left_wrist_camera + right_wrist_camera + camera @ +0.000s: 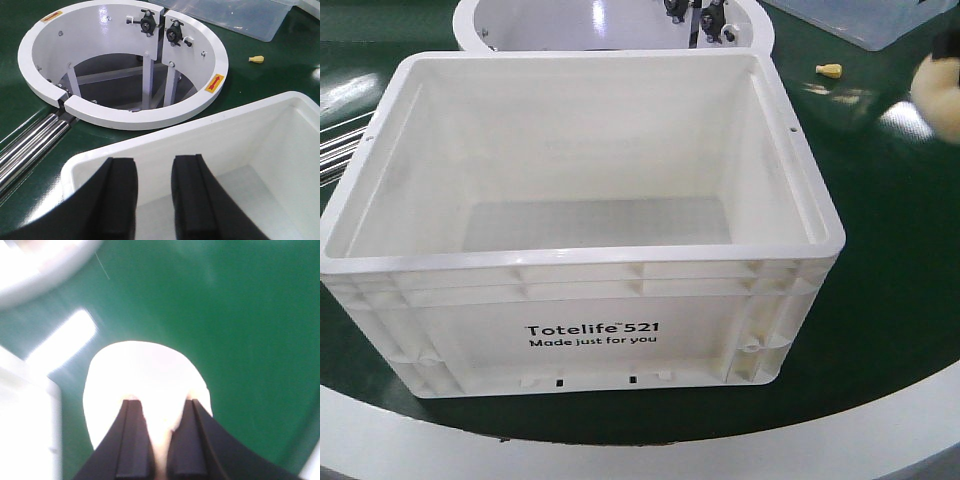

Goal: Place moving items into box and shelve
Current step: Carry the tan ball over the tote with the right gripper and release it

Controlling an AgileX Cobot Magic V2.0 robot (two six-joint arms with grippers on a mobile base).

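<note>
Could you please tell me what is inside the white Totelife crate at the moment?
Nothing shows inside the crate: its grey floor is bare in the front view. The near wall hides the closest strip of floor. The pale item is outside, at the right gripper.

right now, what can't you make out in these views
pale item: right wrist view is blurred, so whether the jaws grip it is unclear.
same item, front view: blurred, cut by the right edge.
small yellow object: too small to identify.
box floor, left wrist view: partly hidden by the jaws, cut by the frame.
</note>
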